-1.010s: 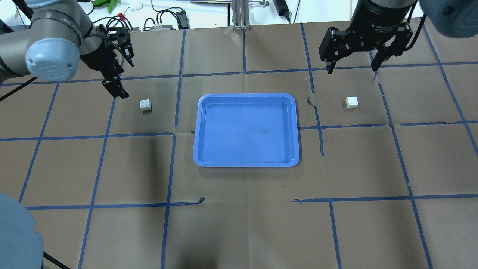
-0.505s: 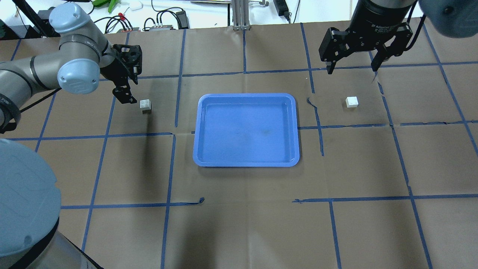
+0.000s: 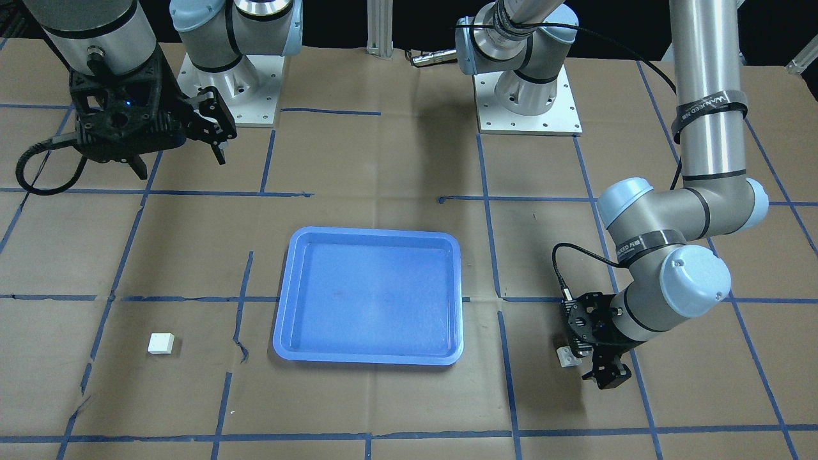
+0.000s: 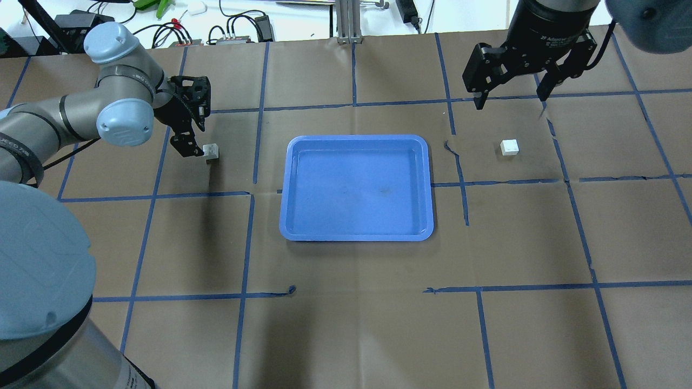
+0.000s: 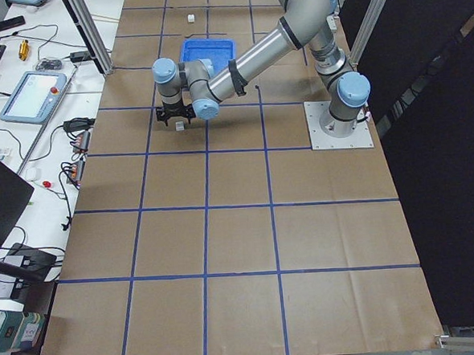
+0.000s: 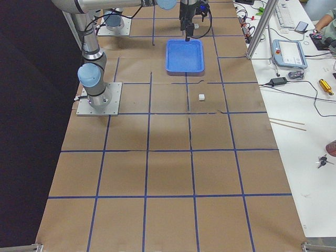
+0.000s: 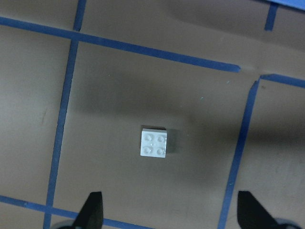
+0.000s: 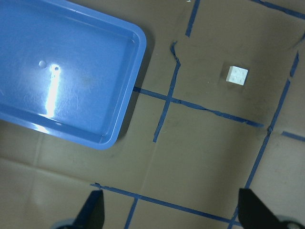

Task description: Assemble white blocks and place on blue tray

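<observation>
One white block [image 4: 212,152] sits on the table left of the blue tray [image 4: 357,189]. My left gripper [image 4: 193,132] is open and hovers close beside and above it. In the left wrist view the block [image 7: 154,142] lies studs up, ahead of the two spread fingertips [image 7: 93,212], untouched. The other white block [image 4: 509,147] sits right of the tray. My right gripper [image 4: 511,99] is open and empty, raised behind it. The right wrist view shows that block [image 8: 237,75] and the tray's corner [image 8: 119,129].
The table is covered in brown paper with a grid of blue tape. The tray holds nothing. Cables and small devices [image 4: 238,27] lie beyond the far edge. Both arm bases [image 3: 527,96] stand at the robot's side.
My left arm has swung in and lowered, bringing its open gripper right up to the left block. The right gripper, both blocks and the tray have stayed put.
</observation>
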### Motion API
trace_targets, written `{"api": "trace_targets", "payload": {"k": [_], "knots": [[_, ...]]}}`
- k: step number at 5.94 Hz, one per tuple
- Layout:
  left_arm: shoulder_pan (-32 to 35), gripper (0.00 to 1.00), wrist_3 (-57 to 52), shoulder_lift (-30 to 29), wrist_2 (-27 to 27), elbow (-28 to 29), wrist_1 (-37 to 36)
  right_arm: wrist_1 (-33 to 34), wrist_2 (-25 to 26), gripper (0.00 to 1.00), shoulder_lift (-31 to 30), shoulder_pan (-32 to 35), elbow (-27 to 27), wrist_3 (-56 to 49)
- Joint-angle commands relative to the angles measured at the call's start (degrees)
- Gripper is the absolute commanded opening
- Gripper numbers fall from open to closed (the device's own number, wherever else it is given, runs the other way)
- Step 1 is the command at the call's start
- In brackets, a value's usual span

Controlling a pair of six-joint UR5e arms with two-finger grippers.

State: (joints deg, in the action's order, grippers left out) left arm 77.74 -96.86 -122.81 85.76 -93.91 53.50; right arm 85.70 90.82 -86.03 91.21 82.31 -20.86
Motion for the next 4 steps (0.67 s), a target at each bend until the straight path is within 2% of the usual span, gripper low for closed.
{"api": "trace_targets", "payload": {"k": [1, 2, 3, 4], "knots": [[0.0, 0.90, -0.2, -1.6, -0.2, -0.4, 0.0, 0.5, 0.1, 1.00, 0.4, -0.3, 0.1, -27.3], [0.0, 0.66, -0.2, -1.6, -0.3, -0.4, -0.1, 0.9, 0.1, 1.00, 0.8, -1.4, 0.2, -42.1], [0.0, 0.31, -0.2, -1.1, -0.1, -0.3, 0.0, 2.8, 0.1, 1.00, 1.3, -3.8, 0.2, -56.0], [0.0, 0.11, -0.3, -0.1, -0.2, 0.0, 0.2, 5.5, -0.3, 1.00, 2.6, -7.0, 0.1, -70.1]]}}
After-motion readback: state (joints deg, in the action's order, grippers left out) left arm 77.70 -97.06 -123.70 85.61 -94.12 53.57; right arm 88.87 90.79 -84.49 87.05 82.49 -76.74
